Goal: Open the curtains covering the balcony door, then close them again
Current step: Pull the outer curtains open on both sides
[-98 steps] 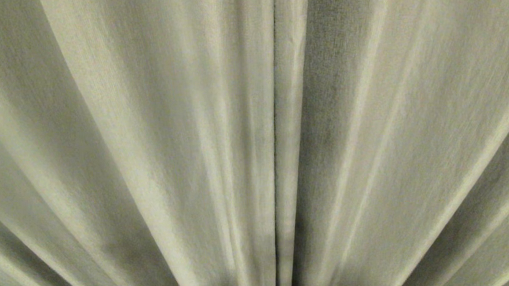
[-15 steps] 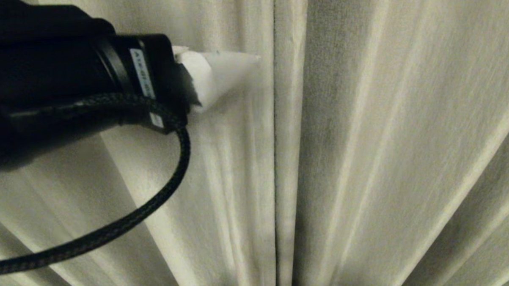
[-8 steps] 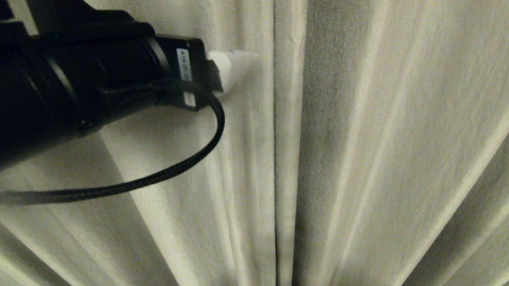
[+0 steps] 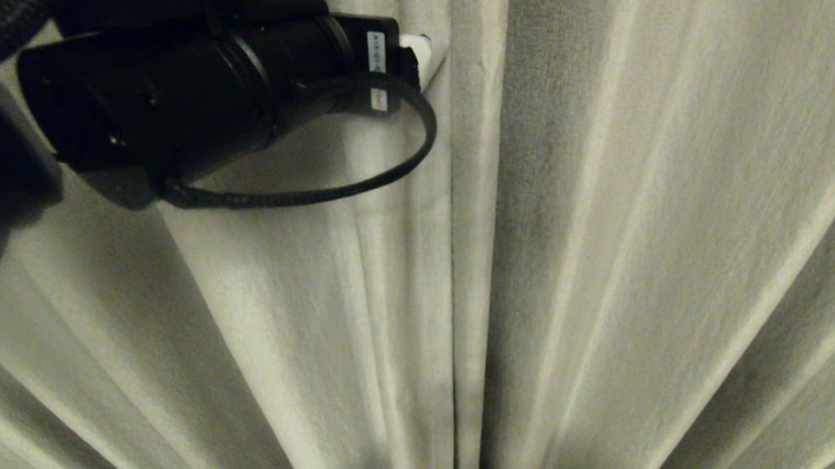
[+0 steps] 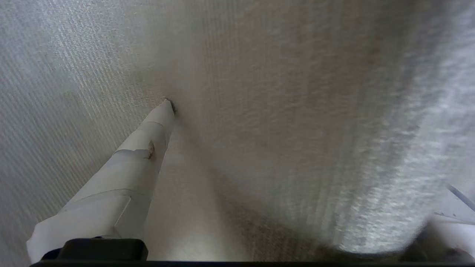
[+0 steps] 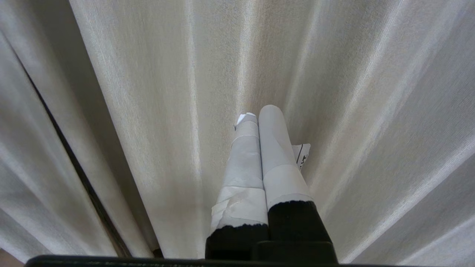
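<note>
The curtains hang shut, a left panel (image 4: 288, 301) and a right panel (image 4: 632, 220) meeting at a dark seam (image 4: 452, 261) in the middle of the head view. The balcony door is hidden behind them. My left gripper (image 4: 426, 54) reaches in from the upper left and presses against the left panel's inner edge, just beside the seam. In the left wrist view this gripper (image 5: 297, 167) is open: one white taped finger (image 5: 148, 148) touches the fabric, and a fold of curtain (image 5: 315, 111) lies between the jaws, covering the other finger. My right gripper (image 6: 258, 113) is shut on nothing, pointing at the right panel (image 6: 352, 92).
The left arm's black cable (image 4: 360, 188) loops down in front of the left panel. Pleated fabric fills every view. The seam between the panels shows as a dark line (image 6: 74, 167) in the right wrist view.
The left arm, absent at first, has come in and moved right and up. Its white fingertip has gone from the left panel's face to its inner edge by the seam.
</note>
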{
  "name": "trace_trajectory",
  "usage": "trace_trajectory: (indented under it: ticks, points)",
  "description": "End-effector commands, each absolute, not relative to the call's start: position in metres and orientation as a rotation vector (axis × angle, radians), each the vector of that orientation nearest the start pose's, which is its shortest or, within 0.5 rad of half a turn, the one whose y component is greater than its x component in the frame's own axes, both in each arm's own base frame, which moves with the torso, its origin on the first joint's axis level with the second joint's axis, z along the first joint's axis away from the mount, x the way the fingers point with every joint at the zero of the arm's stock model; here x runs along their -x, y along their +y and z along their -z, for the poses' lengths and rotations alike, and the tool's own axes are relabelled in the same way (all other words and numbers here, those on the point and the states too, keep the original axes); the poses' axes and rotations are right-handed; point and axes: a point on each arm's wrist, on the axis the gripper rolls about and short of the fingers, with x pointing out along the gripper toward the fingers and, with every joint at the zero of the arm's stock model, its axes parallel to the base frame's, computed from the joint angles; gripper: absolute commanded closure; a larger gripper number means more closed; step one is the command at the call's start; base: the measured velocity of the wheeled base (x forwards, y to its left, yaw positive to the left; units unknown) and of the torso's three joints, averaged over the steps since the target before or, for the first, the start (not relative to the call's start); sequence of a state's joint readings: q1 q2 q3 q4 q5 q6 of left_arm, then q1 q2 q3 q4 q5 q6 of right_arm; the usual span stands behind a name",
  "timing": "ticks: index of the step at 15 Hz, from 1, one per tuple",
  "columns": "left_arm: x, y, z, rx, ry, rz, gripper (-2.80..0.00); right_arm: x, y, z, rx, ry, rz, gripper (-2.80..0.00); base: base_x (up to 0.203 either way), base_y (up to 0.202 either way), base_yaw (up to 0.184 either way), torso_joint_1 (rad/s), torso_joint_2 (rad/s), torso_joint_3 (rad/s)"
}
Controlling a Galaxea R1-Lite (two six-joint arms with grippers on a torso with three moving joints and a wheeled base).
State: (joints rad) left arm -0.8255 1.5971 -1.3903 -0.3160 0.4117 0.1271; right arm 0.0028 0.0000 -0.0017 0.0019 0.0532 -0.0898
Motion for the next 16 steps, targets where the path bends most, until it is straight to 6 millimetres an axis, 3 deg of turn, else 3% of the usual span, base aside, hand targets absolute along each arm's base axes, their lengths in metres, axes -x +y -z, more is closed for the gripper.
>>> trace_trajectory:
  ticks: [1,2,13,16]
  points:
    - [-0.217,-0.216,-0.342,-0.076,-0.100,0.393,-2.80,0.023,0.001,-0.076,0.090,-0.001,-0.057,0.00,0.000,0.000,0.000,0.000,0.00,0.000]
    - [-0.217,-0.216,-0.341,-0.076,-0.098,0.393,0.00,0.023,0.001,-0.076,0.090,-0.001,-0.057,0.00,0.000,0.000,0.000,0.000,0.00,0.000]
    - [-0.211,-0.223,-0.352,-0.058,-0.126,0.414,0.00,0.023,0.001,-0.076,0.090,0.000,-0.057,0.00,0.000,0.000,0.000,0.000,0.00,0.000]
    - [-0.211,-0.222,-0.353,-0.064,-0.122,0.352,0.00,0.023,0.001,-0.076,0.090,-0.001,-0.057,0.00,0.000,0.000,0.000,0.000,0.00,0.000]
